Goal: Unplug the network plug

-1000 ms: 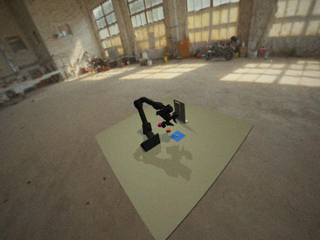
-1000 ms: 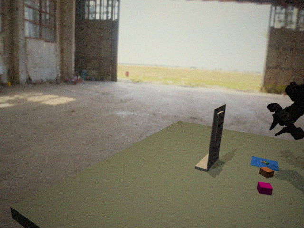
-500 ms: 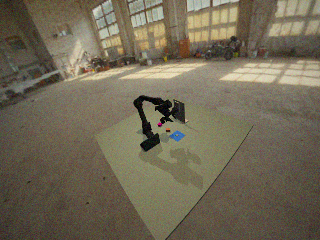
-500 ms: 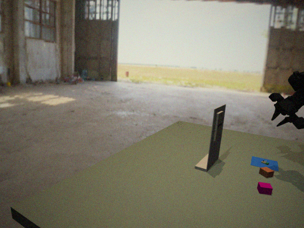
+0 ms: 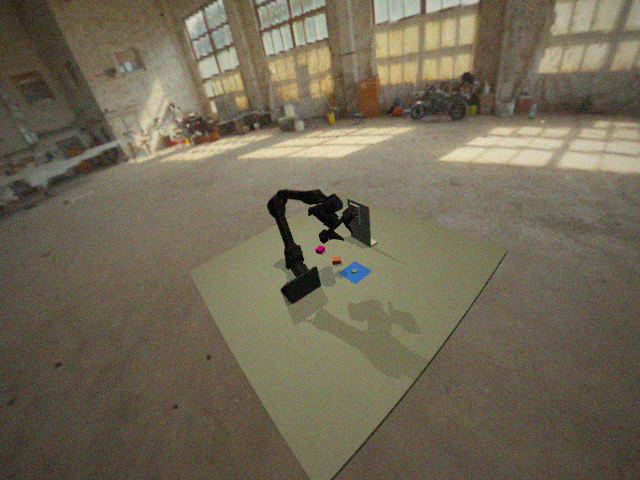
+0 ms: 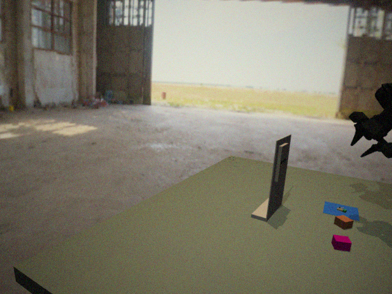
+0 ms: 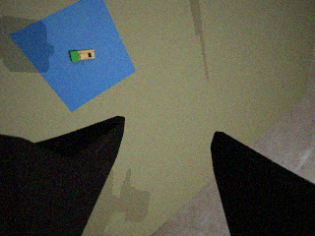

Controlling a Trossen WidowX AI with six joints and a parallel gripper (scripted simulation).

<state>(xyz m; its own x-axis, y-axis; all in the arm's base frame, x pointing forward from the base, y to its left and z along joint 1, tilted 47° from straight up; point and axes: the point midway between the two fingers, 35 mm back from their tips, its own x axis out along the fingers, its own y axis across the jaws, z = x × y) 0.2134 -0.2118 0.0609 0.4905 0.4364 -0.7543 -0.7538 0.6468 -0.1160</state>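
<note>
The network plug, tan with a green end, lies on the table inside the blue marked square, clear of the square's edges. My gripper is open and empty, high above the table, with nothing between its fingers. The plug is well apart from both fingers, at the upper left of the wrist view. The upright dark panel stands on its foot with no plug visible in it.
An orange block lies beside the blue square, and a magenta block lies a little farther from it. In the top view the gripper partly overlaps the panel; the exterior view shows them apart.
</note>
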